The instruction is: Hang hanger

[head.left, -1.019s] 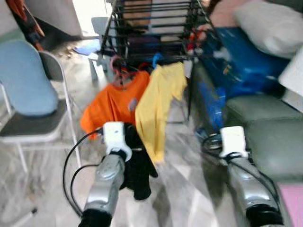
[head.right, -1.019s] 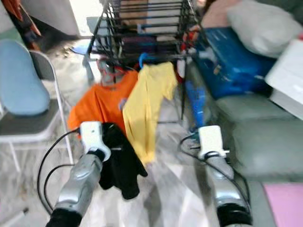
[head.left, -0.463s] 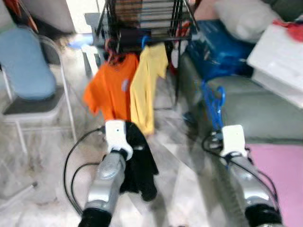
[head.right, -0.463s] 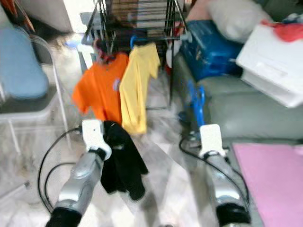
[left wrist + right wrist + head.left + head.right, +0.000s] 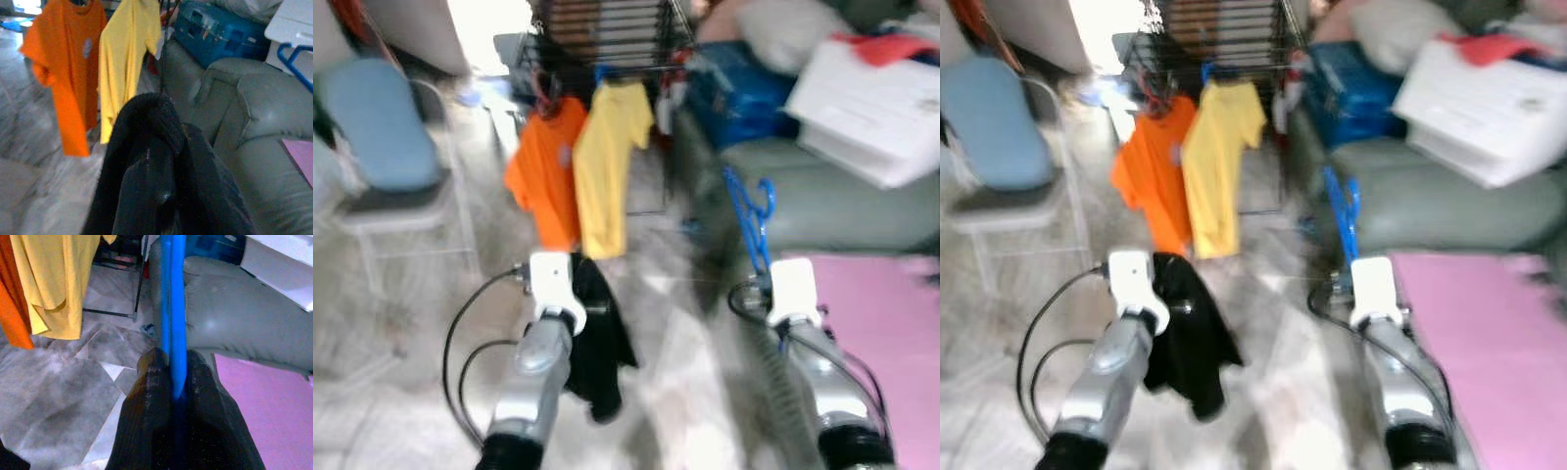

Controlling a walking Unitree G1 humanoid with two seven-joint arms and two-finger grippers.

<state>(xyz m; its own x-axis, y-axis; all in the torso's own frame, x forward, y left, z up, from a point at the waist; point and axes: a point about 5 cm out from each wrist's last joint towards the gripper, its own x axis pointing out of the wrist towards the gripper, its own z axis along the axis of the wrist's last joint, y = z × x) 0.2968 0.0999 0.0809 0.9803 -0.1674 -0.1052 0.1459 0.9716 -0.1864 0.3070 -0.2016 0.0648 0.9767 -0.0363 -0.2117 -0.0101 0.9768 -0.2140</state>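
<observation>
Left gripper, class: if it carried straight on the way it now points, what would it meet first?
Probably the yellow shirt hanging ahead of the left gripper, which is draped in a black garment; depth is unclear.

Grey marbled floor (image 5: 685,372) underfoot — a blue-cushioned chair (image 5: 382,137) standing on it at the left, the black drying rack (image 5: 607,39) ahead, a grey-green sofa (image 5: 822,196) at the right — white box (image 5: 871,108) resting on that sofa.
</observation>
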